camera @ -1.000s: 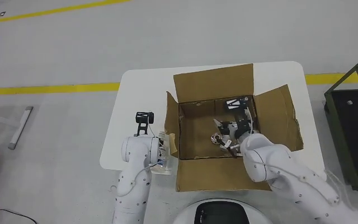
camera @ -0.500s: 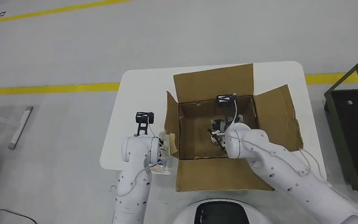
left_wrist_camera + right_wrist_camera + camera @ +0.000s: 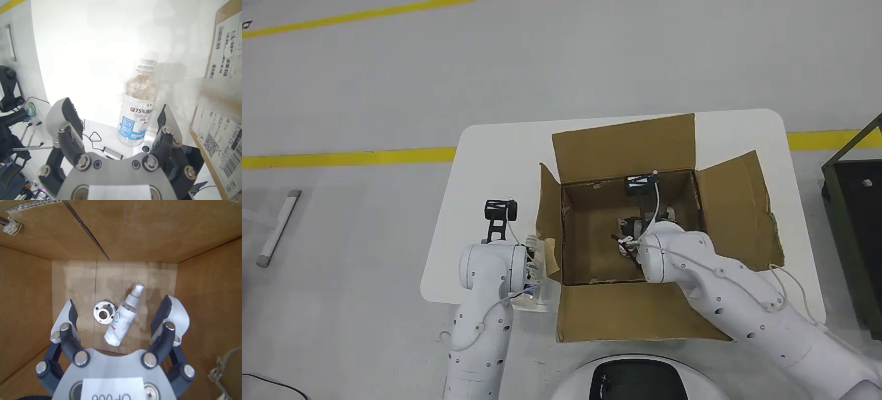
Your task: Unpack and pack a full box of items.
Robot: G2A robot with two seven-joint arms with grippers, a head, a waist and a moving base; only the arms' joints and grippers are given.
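Note:
An open cardboard box stands mid-table. My right gripper hangs inside it, open, above the box floor. On that floor, between the fingers' line, lie a white spray bottle and, touching its side, a round metal flange. My left gripper is open outside the box's left side, near the table's front edge. A clear bottle with a white cap and blue label rests on the white table just beyond it, closer to one finger.
The box's four flaps are spread outward; the left flap, covered in labels, is close beside my left gripper. A dark green rack stands off the table's right side. The table's far left corner is bare.
My right arm has shifted left inside the box, bringing its gripper over the spray bottle and flange. The left arm and the clear bottle have stayed put.

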